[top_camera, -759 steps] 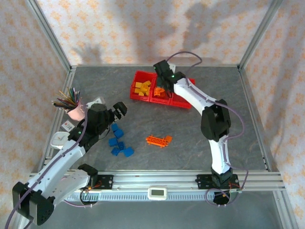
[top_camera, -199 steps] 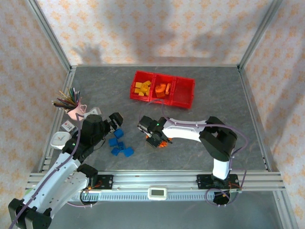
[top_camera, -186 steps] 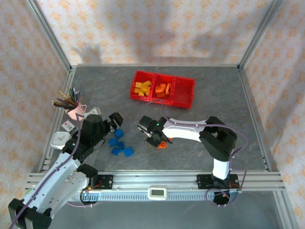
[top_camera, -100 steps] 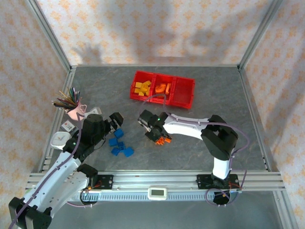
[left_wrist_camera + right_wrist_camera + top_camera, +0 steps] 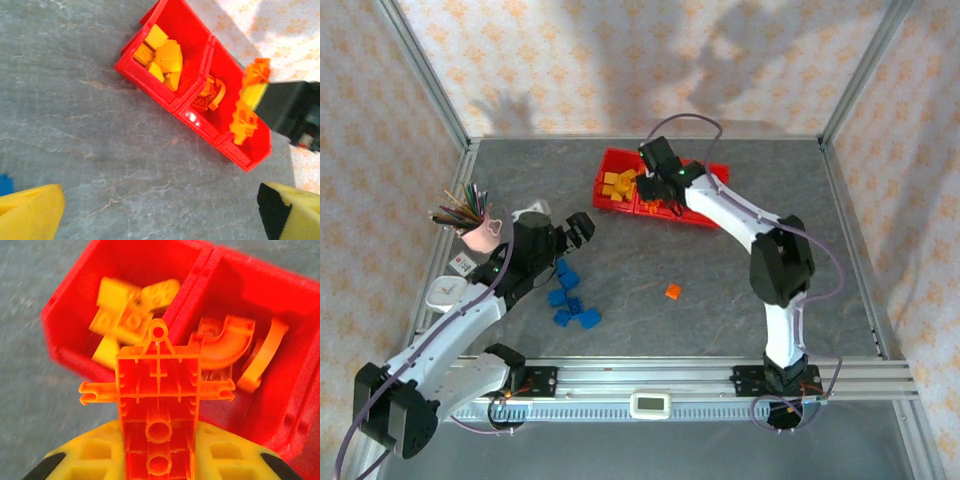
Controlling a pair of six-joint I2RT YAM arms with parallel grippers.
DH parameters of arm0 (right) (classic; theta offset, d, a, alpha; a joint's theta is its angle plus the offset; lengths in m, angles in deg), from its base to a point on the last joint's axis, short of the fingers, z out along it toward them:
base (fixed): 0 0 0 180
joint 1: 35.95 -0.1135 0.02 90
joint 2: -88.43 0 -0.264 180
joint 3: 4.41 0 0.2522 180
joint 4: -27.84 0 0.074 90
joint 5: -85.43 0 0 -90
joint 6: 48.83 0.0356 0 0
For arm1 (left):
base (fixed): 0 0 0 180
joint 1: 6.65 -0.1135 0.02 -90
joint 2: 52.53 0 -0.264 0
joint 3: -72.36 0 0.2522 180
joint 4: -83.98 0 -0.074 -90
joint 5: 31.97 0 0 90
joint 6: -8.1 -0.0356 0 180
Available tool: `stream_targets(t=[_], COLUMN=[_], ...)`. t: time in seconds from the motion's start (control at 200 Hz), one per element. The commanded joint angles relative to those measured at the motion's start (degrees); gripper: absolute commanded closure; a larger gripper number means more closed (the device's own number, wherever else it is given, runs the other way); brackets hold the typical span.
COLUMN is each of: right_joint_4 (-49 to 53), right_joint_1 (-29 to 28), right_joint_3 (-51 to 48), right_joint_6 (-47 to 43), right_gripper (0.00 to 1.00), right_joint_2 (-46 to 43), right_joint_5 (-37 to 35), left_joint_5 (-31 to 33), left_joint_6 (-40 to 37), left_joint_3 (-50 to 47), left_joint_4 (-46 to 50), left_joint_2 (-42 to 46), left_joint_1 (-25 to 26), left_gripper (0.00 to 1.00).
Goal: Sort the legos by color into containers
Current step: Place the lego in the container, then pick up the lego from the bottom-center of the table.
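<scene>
**Legos (image 5: 571, 301) part sorted: right arm holds an orange piece over the containers (image 5: 616, 207)**

From above, the right gripper (image 5: 658, 180) hangs over the red row where the left and middle compartments meet, far from its base. I take that as the end of a carry, just before a drop. Yellow bricks (image 5: 616, 184) fill the left compartment. A cluster of blue bricks lies on the table (image 5: 770, 270) near the left gripper (image 5: 578, 228), which hovers just beyond them, presumably waiting its turn. One small orange brick (image 5: 672, 291) sits alone mid-table, and a pencil cup (image 5: 476, 236) stands well to the left.

The left wrist camera shows its own jaws wide apart with nothing between them. Past them, curved orange pieces (image 5: 212, 92) lie in the middle compartment, which suggests that is the orange one.

The right wrist camera shows the jaws clamped on an orange plate (image 5: 159, 410). It is gripped at its near end so the rest sticks out forward. Its tip sits over the divider between yellow and orange, so a nudge toward the curved pieces looks needed before release, or it may land among the yellow.
</scene>
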Motion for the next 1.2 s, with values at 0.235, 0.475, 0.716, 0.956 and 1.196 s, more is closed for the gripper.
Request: stream_targets(t=[0.235, 0.475, 0.716, 0.956, 1.196], right_joint_4=[4.2, 3.7, -1.2, -1.0, -0.3], right_joint_1=[4.8, 4.1, 0.8, -2.1, -7.2], right_joint_3=[18.8, 14.3, -9.1, -31.2, -47.3], right_joint_6=[4.2, 4.2, 8.6, 17.4, 28.8], right_gripper=[0.59, 0.46, 0.38, 0.33, 0.29], right_joint_2=[15.1, 8.6, -9.0, -24.1, -34.4], right_joint_5=[-5.1, -2.4, -4.3, -7.1, -9.2], left_joint_5=[-1.6, -1.7, -3.3, -3.8, -0.5], left_joint_6=[-2.6, -2.9, -3.6, -4.7, -3.6], left_joint_3=[5.2, 5.5, 3.3, -0.8, -4.4], left_joint_4=[-6.0, -5.1, -3.8, -1.3, -0.7], left_joint_2=[-6.1, -5.7, -2.2, 2.1, 4.3], left_joint_1=[-0.4, -0.4, -0.4, 1.4, 7.2], left_gripper=[0.01, 0.01, 0.01, 0.01, 0.01])
